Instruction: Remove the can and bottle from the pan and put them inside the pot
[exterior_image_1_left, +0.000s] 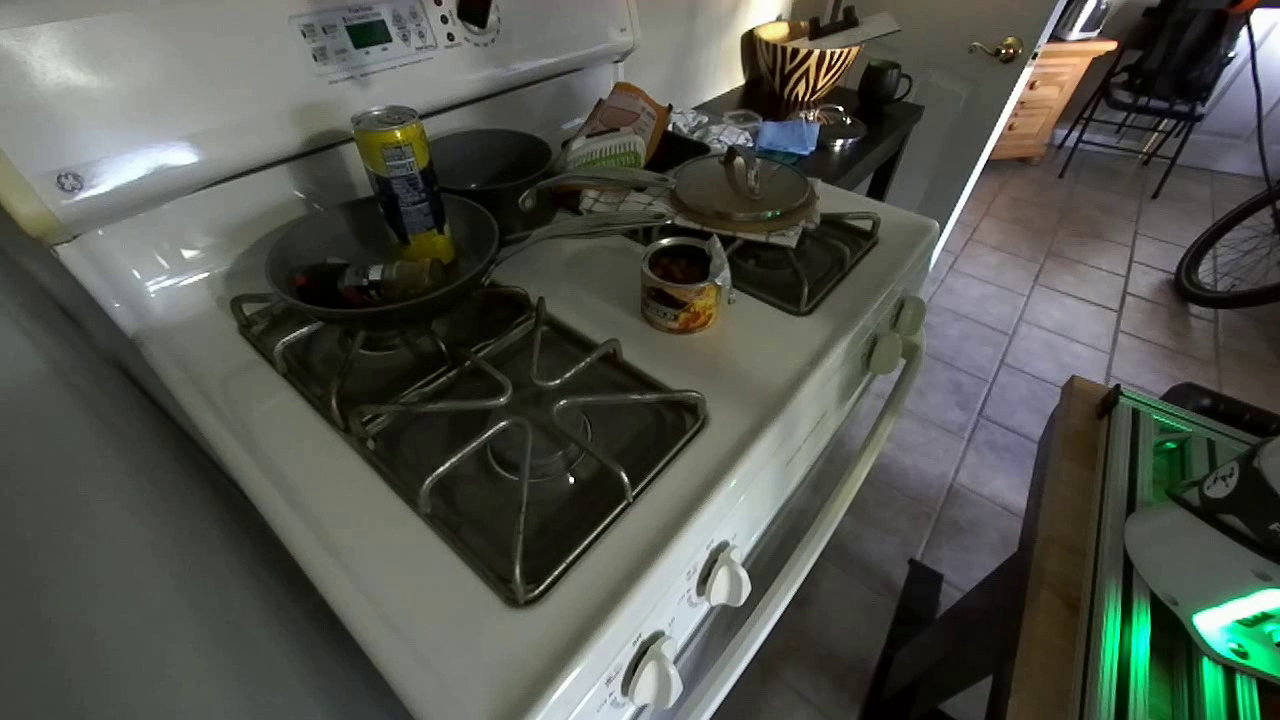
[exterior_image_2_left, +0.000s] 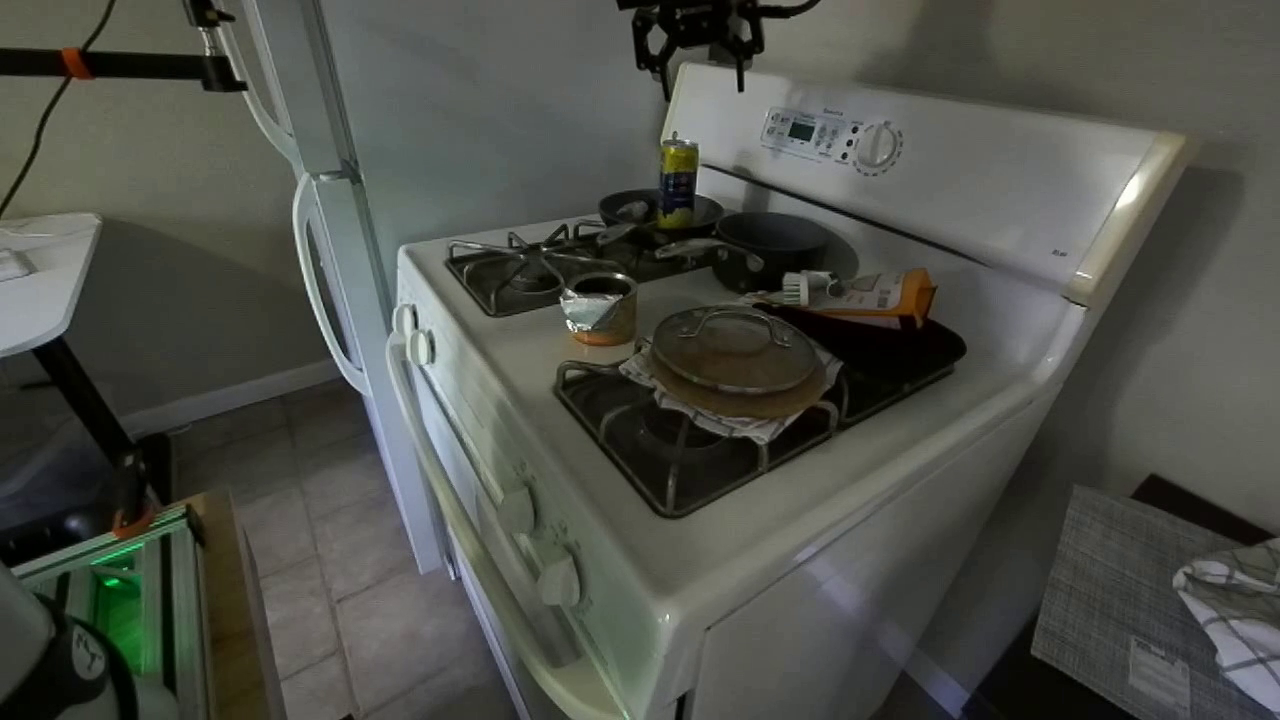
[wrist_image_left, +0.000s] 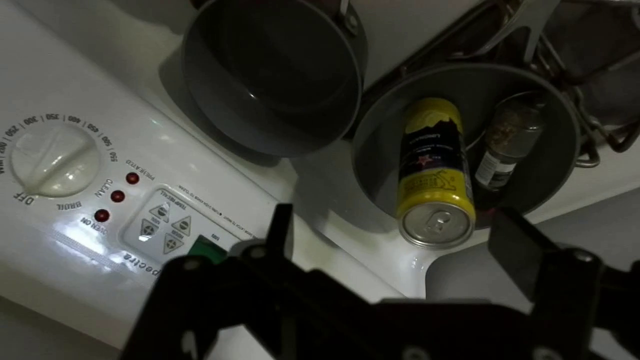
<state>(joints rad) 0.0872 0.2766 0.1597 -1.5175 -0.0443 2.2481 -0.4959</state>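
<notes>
Pan (exterior_image_1_left: 320, 235) on stove (exterior_image_1_left: 605, 290), tiled floor (exterior_image_1_left: 1000, 340), 1 bicycle wheel (exterior_image_1_left: 1188, 270)

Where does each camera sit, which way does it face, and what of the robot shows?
In an exterior view: high, by the pan, looking down across the stove toward a door; only the robot's base shows, at right.
In an exterior view: nearest the glass lid, facing across to the fridge; claw at top, part of the base lower left.
Wrist view: down from the wrist onto can, bottle and pot; fingers spread along the bottom.
Both exterior views share stove, pan, pot and can.
</notes>
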